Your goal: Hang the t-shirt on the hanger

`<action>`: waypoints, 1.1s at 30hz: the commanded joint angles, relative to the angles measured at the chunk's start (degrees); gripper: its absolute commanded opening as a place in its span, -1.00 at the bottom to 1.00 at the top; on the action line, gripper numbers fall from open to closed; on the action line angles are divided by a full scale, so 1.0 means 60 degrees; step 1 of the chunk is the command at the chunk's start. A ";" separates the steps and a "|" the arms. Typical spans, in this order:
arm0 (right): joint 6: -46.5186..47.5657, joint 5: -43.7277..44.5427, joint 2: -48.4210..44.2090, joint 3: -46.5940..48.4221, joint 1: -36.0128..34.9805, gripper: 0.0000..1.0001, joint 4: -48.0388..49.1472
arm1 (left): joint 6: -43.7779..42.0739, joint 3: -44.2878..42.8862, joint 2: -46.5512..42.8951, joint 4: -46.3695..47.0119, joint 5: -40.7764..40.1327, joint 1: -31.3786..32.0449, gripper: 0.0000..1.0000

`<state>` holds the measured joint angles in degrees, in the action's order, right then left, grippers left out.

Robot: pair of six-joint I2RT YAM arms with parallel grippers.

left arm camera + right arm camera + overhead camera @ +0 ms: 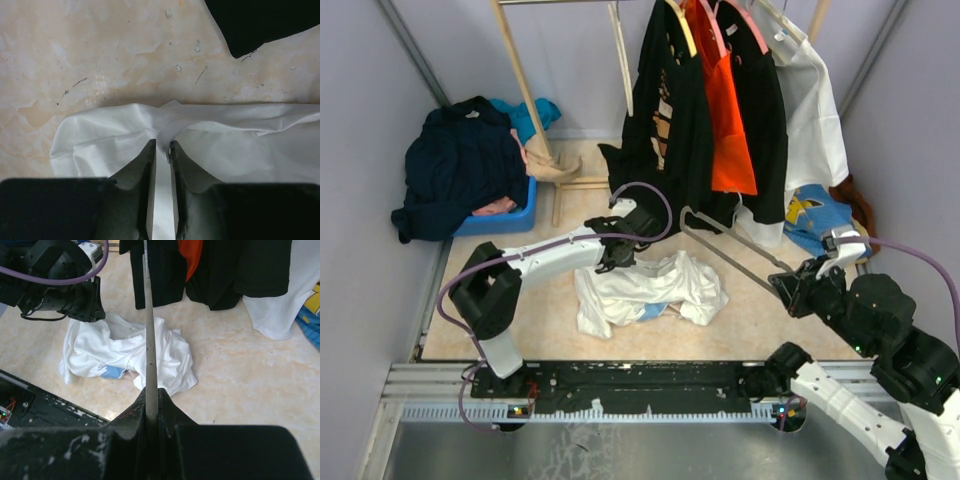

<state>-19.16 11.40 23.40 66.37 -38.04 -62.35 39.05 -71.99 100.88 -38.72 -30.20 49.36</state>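
Observation:
The t-shirt (645,290) lies crumpled on the beige floor, white with a patch of blue print (111,371) showing. My left gripper (617,262) is down at its far left edge. In the left wrist view the left gripper (162,145) has its fingers (145,167) pinched on a raised fold of the t-shirt's white cloth (225,150). The hanger (740,238), thin and pale grey, slants from the rack side toward my right gripper (782,285). In the right wrist view the right gripper (151,392) is shut on one arm of the hanger (148,330), which runs straight away above the t-shirt (165,350).
A clothes rack (720,100) at the back holds dark, orange and plain white garments on hangers. A blue bin (510,215) with dark navy clothing sits back left beside a wooden rack leg (525,90). A blue-yellow garment (815,215) lies at the right. A black rail (640,385) borders the near edge.

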 commanded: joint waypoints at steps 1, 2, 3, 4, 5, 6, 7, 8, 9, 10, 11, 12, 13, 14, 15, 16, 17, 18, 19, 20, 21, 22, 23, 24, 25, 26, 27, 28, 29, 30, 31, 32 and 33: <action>-0.0006 -0.0613 -0.0106 0.0194 0.0091 -1.00 0.0314 | 0.0154 -0.0087 -0.0118 -0.0249 -0.0094 0.0072 -0.65; -0.0034 -0.0765 -0.0113 0.0198 0.0099 -1.00 0.0269 | 0.0168 -0.0054 -0.0203 -0.0260 -0.0114 0.0085 -0.75; -0.0043 -0.0947 -0.0107 0.0184 0.0091 -1.00 0.0245 | 0.0171 -0.0036 -0.0299 -0.0280 -0.0135 0.0097 -0.85; -0.0057 -0.1138 -0.0106 0.0143 0.0095 -1.00 0.0231 | 0.0185 -0.0006 -0.0392 -0.0292 -0.0131 0.0095 -0.94; -0.0072 -0.1403 -0.0108 0.0088 0.0098 -1.00 0.0213 | 0.0177 0.0031 -0.0506 -0.0286 -0.0125 0.0097 -1.00; -0.0062 -0.1609 -0.0117 0.0013 0.0100 -1.00 0.0225 | 0.0174 0.0041 -0.0615 -0.0289 -0.0111 0.0106 -1.00; -0.0070 -0.1838 -0.0133 -0.0064 0.0096 -1.00 0.0264 | 0.0172 0.0057 -0.0721 -0.0293 -0.0082 0.0115 -1.00; -0.0084 -0.2016 -0.0159 -0.0162 0.0098 -1.00 0.0322 | 0.0161 0.0075 -0.0814 -0.0290 -0.0065 0.0134 -1.00; -0.0088 -0.2231 -0.0164 -0.0262 0.0093 -1.00 0.0391 | 0.0170 0.0089 -0.0918 -0.0313 -0.0065 0.0164 -1.00; -0.0081 -0.2406 -0.0173 -0.0366 0.0099 -1.00 0.0471 | 0.0179 0.0096 -0.1020 -0.0350 -0.0072 0.0190 -1.00; -0.0082 -0.2558 -0.0154 -0.0458 0.0100 -1.00 0.0560 | 0.0178 0.0108 -0.1110 -0.0368 -0.0068 0.0215 -1.00; -0.0088 -0.2683 -0.0150 -0.0548 0.0100 -1.00 0.0668 | 0.0200 0.0122 -0.1209 -0.0403 -0.0065 0.0231 -1.00; -0.0086 -0.2789 -0.0144 -0.0647 0.0100 -1.00 0.0782 | 0.0212 0.0137 -0.1308 -0.0413 -0.0065 0.0257 -1.00; -0.0088 -0.2926 -0.0136 -0.0749 0.0100 -1.00 0.0925 | 0.0224 0.0140 -0.1391 -0.0446 -0.0069 0.0287 -1.00; -0.0101 -0.3079 -0.0120 -0.0857 0.0100 -1.00 0.1071 | 0.0230 0.0154 -0.1490 -0.0450 -0.0066 0.0321 -1.00; -0.0103 -0.3230 -0.0084 -0.0957 0.0098 -1.00 0.1208 | 0.0241 0.0172 -0.1568 -0.0469 -0.0061 0.0339 -1.00; -0.0103 -0.3335 -0.0026 -0.1024 0.0100 -1.00 0.1322 | 0.0256 0.0183 -0.1634 -0.0491 -0.0052 0.0371 -1.00; -0.0103 -0.3425 0.0027 -0.1082 0.0096 -1.00 0.1421 | 0.0259 0.0197 -0.1694 -0.0514 -0.0051 0.0391 -1.00; -0.0092 -0.3497 0.0088 -0.1129 0.0096 -1.00 0.1490 | 0.0271 0.0203 -0.1740 -0.0526 -0.0038 0.0410 -1.00; -0.0076 -0.3574 0.0124 -0.1167 0.0099 -1.00 0.1542 | 0.0285 0.0216 -0.1800 -0.0544 -0.0018 0.0437 -1.00; -0.0043 -0.3632 0.0145 -0.1197 0.0089 -1.00 0.1598 | 0.0288 0.0233 -0.1843 -0.0561 -0.0019 0.0456 -1.00; 0.0000 -0.3656 0.0171 -0.1246 0.0099 -1.00 0.1635 | 0.0298 0.0242 -0.1872 -0.0563 -0.0001 0.0472 -1.00; 0.0040 -0.3668 0.0176 -0.1293 0.0100 -1.00 0.1652 | 0.0303 0.0249 -0.1903 -0.0563 0.0018 0.0488 -1.00; 0.0085 -0.3663 0.0187 -0.1359 0.0096 -1.00 0.1681 | 0.0313 0.0257 -0.1935 -0.0563 0.0035 0.0512 -1.00; 0.0142 -0.3633 0.0160 -0.1413 0.0100 -1.00 0.1715 | 0.0318 0.0263 -0.1964 -0.0563 0.0050 0.0548 -1.00; 0.0177 -0.3537 0.0105 -0.1506 0.0100 -1.00 0.1783 | 0.0315 0.0251 -0.1981 -0.0583 0.0048 0.0571 -1.00; 0.0208 -0.3425 0.0063 -0.1578 0.0100 -1.00 0.1848 | 0.0325 0.0244 -0.1988 -0.0621 0.0044 0.0592 -1.00; 0.0229 -0.3354 0.0036 -0.1625 0.0087 -1.00 0.1902 | 0.0343 0.0236 -0.2021 -0.0646 0.0024 0.0615 -1.00; 0.0233 -0.3305 0.0027 -0.1682 0.0098 -1.00 0.1978 | 0.0347 0.0242 -0.2039 -0.0671 0.0017 0.0632 -1.00; 0.0234 -0.3267 0.0017 -0.1721 0.0089 -1.00 0.2045 | 0.0360 0.0252 -0.2060 -0.0698 -0.0002 0.0646 -1.00; 0.0223 -0.3193 0.0012 -0.1736 0.0097 -1.00 0.2086 | 0.0364 0.0254 -0.2086 -0.0716 -0.0006 0.0664 -1.00; 0.0178 -0.3061 -0.0009 -0.1754 0.0099 -1.00 0.2142 | 0.0366 0.0241 -0.2104 -0.0731 -0.0006 0.0685 -1.00; 0.0145 -0.2931 -0.0026 -0.1772 0.0093 -1.00 0.2199 | 0.0361 0.0236 -0.2150 -0.0749 -0.0006 0.0699 -1.00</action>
<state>-19.03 -8.32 23.90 55.59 -38.04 -55.20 40.56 -70.78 90.45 -42.11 -30.02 52.97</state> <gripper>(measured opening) 0.057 0.005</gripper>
